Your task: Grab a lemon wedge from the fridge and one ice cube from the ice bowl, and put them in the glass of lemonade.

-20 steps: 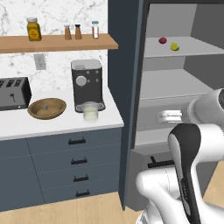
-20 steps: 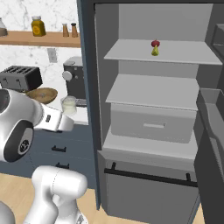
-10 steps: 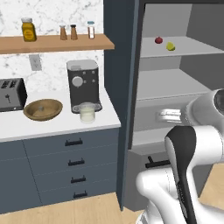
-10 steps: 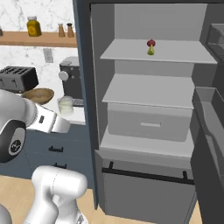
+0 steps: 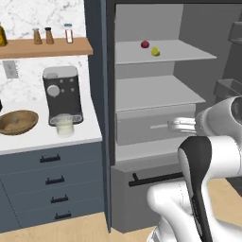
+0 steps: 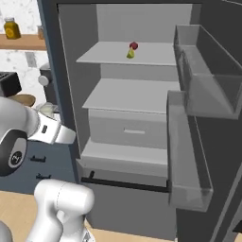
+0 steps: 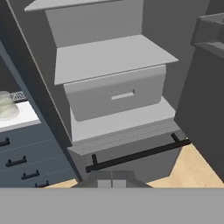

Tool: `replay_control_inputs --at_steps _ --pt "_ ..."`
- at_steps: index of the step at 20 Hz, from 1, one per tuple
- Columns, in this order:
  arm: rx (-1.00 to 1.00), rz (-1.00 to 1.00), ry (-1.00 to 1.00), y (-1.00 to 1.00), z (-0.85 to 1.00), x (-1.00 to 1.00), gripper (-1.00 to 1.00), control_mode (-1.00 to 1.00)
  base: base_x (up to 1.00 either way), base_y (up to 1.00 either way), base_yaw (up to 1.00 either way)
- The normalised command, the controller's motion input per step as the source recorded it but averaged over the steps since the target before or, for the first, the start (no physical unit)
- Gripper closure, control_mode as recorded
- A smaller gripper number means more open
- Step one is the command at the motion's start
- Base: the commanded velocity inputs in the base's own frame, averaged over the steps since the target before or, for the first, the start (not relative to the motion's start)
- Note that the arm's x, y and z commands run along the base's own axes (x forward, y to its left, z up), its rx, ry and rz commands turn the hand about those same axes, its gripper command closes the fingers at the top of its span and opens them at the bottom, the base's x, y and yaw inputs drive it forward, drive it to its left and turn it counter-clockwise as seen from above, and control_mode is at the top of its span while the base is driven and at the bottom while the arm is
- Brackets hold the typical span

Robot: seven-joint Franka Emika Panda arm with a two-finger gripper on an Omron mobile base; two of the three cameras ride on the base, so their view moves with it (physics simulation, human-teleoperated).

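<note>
Rolling right: base has driven toward the open fridge [image 6: 142, 118], whole view shifted. End effector [image 7: 111, 179] fully closed, empty. Wedge [image 5: 155, 51] on top shelf, well above it, beside red fruit [image 5: 145, 44].

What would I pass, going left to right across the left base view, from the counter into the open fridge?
Ice bowl → glass of lemonade, in front of the coffee machine → small dark red fruit → lemon wedge, both on the fridge's top shelf.
</note>
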Motion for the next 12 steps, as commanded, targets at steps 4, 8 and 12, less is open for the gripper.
replay_control_inputs --at_steps 4,8,12 --pt "0.00 0.00 0.00 0.00 0.00 0.00 1.00 1.00 0.00 -0.31 0.00" --pt "0.00 0.00 0.00 0.00 0.00 0.00 1.00 1.00 0.00 -0.38 0.01" --pt "0.00 0.00 0.00 0.00 0.00 0.00 1.00 1.00 0.16 -0.51 0.02"
